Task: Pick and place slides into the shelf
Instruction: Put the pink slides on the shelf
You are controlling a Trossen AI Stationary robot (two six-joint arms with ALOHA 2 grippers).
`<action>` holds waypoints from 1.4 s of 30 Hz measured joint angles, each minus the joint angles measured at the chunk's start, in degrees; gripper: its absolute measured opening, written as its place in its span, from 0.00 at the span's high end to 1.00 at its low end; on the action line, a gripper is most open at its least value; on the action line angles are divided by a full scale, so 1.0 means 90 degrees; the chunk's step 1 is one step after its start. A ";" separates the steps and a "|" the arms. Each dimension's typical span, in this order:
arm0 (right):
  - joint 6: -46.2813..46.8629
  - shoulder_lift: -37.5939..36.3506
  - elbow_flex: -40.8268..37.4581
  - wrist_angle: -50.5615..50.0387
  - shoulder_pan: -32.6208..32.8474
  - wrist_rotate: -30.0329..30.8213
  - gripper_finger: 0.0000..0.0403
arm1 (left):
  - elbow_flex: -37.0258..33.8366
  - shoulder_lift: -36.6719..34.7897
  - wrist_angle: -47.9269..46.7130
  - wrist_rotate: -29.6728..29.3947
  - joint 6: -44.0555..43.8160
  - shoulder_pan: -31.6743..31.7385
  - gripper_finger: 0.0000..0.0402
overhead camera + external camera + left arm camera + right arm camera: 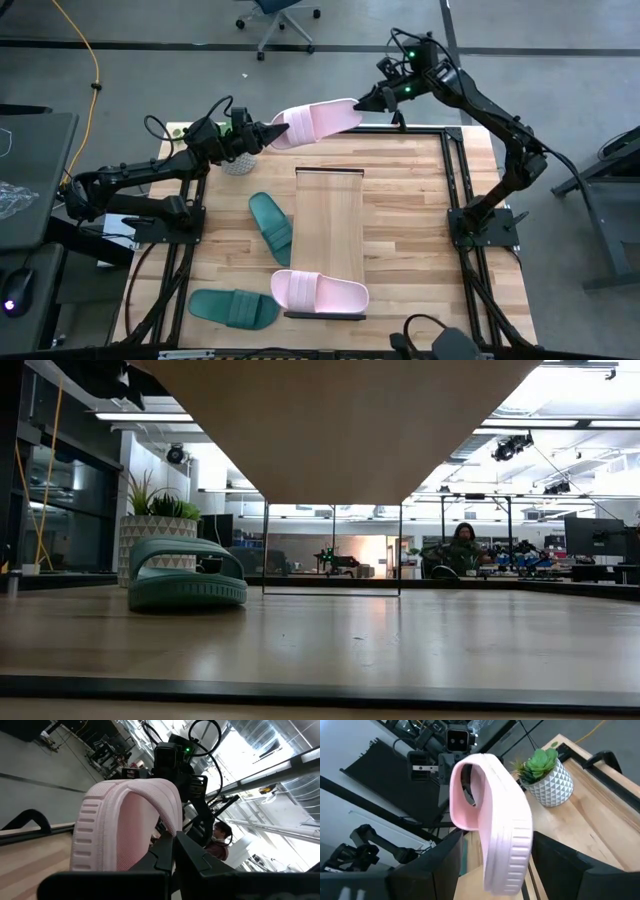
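One pale pink slide (315, 122) hangs in the air over the table's far edge, between my two grippers. My left gripper (275, 130) is shut on its left end. My right gripper (366, 102) is open, with a finger on each side of the slide's right end (507, 855). The second pink slide (320, 292) lies by its sole on the near end of the shelf (330, 215). Two teal slides lie on the tabletop left of the shelf, one (270, 225) beside it and one (232, 307) near the front edge. The low view shows a teal slide (185, 575) and the shelf's underside (340, 420). My left gripper pinches the edge of the pink slide's strap between its two fingers, reaching in roughly level from the table's left. The slide is lifted clear of the table and lies about level, its strap (130, 790) arching just beyond the fingers. My right gripper: I cannot tell whether its fingers (555, 865) touch the slide.
A small potted plant (238, 160) in a patterned white pot stands on the far left of the table, just under my left arm. Black frame rails (455, 170) run along the table's sides. A person (463, 545) sits far behind the table.
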 joint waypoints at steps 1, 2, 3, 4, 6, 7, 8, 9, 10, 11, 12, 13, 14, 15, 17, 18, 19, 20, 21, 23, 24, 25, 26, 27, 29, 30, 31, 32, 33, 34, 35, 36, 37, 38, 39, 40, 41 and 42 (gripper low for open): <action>-0.0004 0.0000 0.0000 -0.0039 0.0020 0.0008 0.45 | 0.0000 0.0000 0.0002 0.0006 0.0000 0.0000 1.00; -0.0010 0.0000 0.0000 -0.0072 0.0034 0.0036 0.45 | 0.0000 0.0000 0.0002 0.0010 0.0000 0.0000 1.00; -0.0014 0.0000 0.0000 -0.0105 0.0053 0.0071 0.45 | 0.0000 0.0000 0.0004 0.0010 0.0000 0.0000 1.00; -0.0020 0.0000 0.0000 -0.0139 0.0069 0.0113 0.45 | 0.0000 0.0000 0.0009 0.0010 0.0000 0.0000 1.00; -0.0030 0.0000 -0.0003 -0.0225 0.0119 0.0191 0.45 | 0.0000 0.0000 0.0022 0.0016 0.0000 0.0000 1.00; -0.0056 0.0000 -0.0005 -0.0229 0.0151 0.0198 0.45 | 0.0000 0.0000 0.0027 0.0033 0.0000 0.0000 1.00; -0.0073 0.0000 -0.0005 -0.0224 0.0188 0.0230 0.45 | 0.0000 0.0000 0.0028 0.0056 0.0000 0.0000 1.00; -0.0075 0.0000 -0.0005 -0.0219 0.0223 0.0266 0.45 | 0.0000 0.0000 0.0028 0.0078 0.0000 0.0000 1.00; -0.0078 0.0000 -0.0005 -0.0221 0.0255 0.0306 0.45 | 0.0000 0.0000 0.0028 0.0099 0.0000 0.0000 1.00; -0.0079 0.0000 -0.0005 -0.0224 0.0280 0.0336 0.46 | 0.0000 0.0000 0.0028 0.0115 0.0000 0.0000 1.00; -0.0078 0.0000 -0.0005 -0.0224 0.0300 0.0361 0.46 | 0.0000 0.0000 0.0028 0.0121 0.0000 0.0000 1.00; -0.0080 0.0000 -0.0005 -0.0221 0.0322 0.0388 0.48 | 0.0000 0.0000 0.0028 0.0131 0.0000 0.0000 1.00; -0.0090 0.0000 -0.0005 -0.0221 0.0340 0.0438 0.49 | 0.0000 0.0000 0.0028 0.0137 0.0000 0.0000 1.00; -0.0097 0.0000 -0.0005 -0.0222 0.0359 0.0507 0.51 | 0.0000 0.0000 0.0028 0.0152 0.0000 0.0000 1.00; -0.0095 0.0002 -0.0005 -0.0223 0.0383 0.0552 0.54 | 0.0000 0.0000 0.0031 0.0157 0.0000 0.0000 1.00; -0.0095 0.0002 -0.0005 -0.0222 0.0391 0.0557 0.57 | 0.0000 0.0000 0.0031 0.0159 0.0000 0.0000 1.00; -0.0096 0.0002 -0.0005 -0.0222 0.0391 0.0557 0.59 | 0.0000 0.0000 0.0031 0.0159 0.0000 0.0000 1.00; -0.0094 0.0002 -0.0005 -0.0227 0.0391 0.0565 0.62 | 0.0000 0.0000 0.0033 0.0161 0.0000 0.0000 1.00; -0.0088 0.0002 -0.0005 -0.0231 0.0391 0.0574 0.64 | 0.0000 0.0000 0.0033 0.0167 0.0000 0.0000 1.00; -0.0085 0.0002 -0.0005 -0.0245 0.0391 0.0613 0.69 | 0.0000 0.0000 0.0037 0.0180 0.0001 0.0000 1.00; -0.0082 0.0002 -0.0005 -0.0253 0.0390 0.0631 0.72 | 0.0000 0.0000 0.0038 0.0180 0.0002 0.0000 1.00; -0.0070 0.0002 -0.0005 -0.0268 0.0388 0.0637 0.75 | 0.0000 0.0000 0.0038 0.0185 0.0004 -0.0002 1.00; -0.0070 0.0002 -0.0005 -0.0270 0.0388 0.0640 0.77 | 0.0000 0.0000 0.0038 0.0186 0.0017 -0.0005 1.00; -0.0074 0.0002 -0.0005 -0.0270 0.0386 0.0642 0.79 | 0.0000 0.0000 0.0040 0.0200 0.0053 -0.0005 1.00; -0.0094 0.0002 -0.0005 -0.0270 0.0386 0.0646 0.83 | 0.0000 0.0000 0.0043 0.0202 0.0069 -0.0005 1.00; -0.0117 0.0002 -0.0005 -0.0270 0.0386 0.0649 0.84 | 0.0000 0.0000 0.0042 0.0202 0.0074 -0.0005 1.00; -0.0123 0.0002 -0.0005 -0.0270 0.0386 0.0665 0.85 | 0.0000 0.0000 0.0041 0.0202 0.0081 -0.0005 1.00; -0.0125 0.0002 -0.0005 -0.0270 0.0386 0.0680 0.85 | 0.0000 0.0000 0.0042 0.0200 0.0115 -0.0005 1.00; -0.0130 0.0002 -0.0005 -0.0271 0.0386 0.0693 0.85 | 0.0000 0.0000 0.0040 0.0200 0.0165 -0.0005 1.00; -0.0134 0.0002 -0.0005 -0.0270 0.0386 0.0693 0.85 | 0.0001 0.0000 0.0040 0.0200 0.0199 -0.0005 0.99; -0.0133 0.0002 -0.0005 -0.0270 0.0386 0.0696 0.85 | 0.0001 0.0000 0.0040 0.0204 0.0223 -0.0002 0.99; -0.0126 0.0002 -0.0005 -0.0270 0.0386 0.0720 0.85 | 0.0000 0.0000 0.0038 0.0214 0.0252 0.0000 0.98; -0.0129 0.0002 -0.0005 -0.0270 0.0388 0.0790 0.85 | 0.0000 0.0000 0.0037 0.0226 0.0307 0.0000 0.97; -0.0129 0.0002 -0.0005 -0.0270 0.0388 0.0861 0.85 | 0.0002 0.0000 0.0037 0.0223 0.0380 0.0000 0.95; -0.0123 0.0002 -0.0005 -0.0273 0.0388 0.0942 0.85 | 0.0000 0.0000 0.0038 0.0223 0.0432 0.0000 0.93; -0.0086 0.0002 -0.0005 -0.0273 0.0387 0.1015 0.85 | 0.0002 0.0000 0.0038 0.0218 0.0496 0.0000 0.90; -0.0038 0.0002 -0.0005 -0.0280 0.0379 0.1075 0.85 | 0.0002 0.0000 0.0037 0.0207 0.0555 0.0000 0.88; -0.0020 0.0002 -0.0005 -0.0294 0.0363 0.1119 0.86 | 0.0002 0.0000 0.0039 0.0191 0.0625 0.0000 0.85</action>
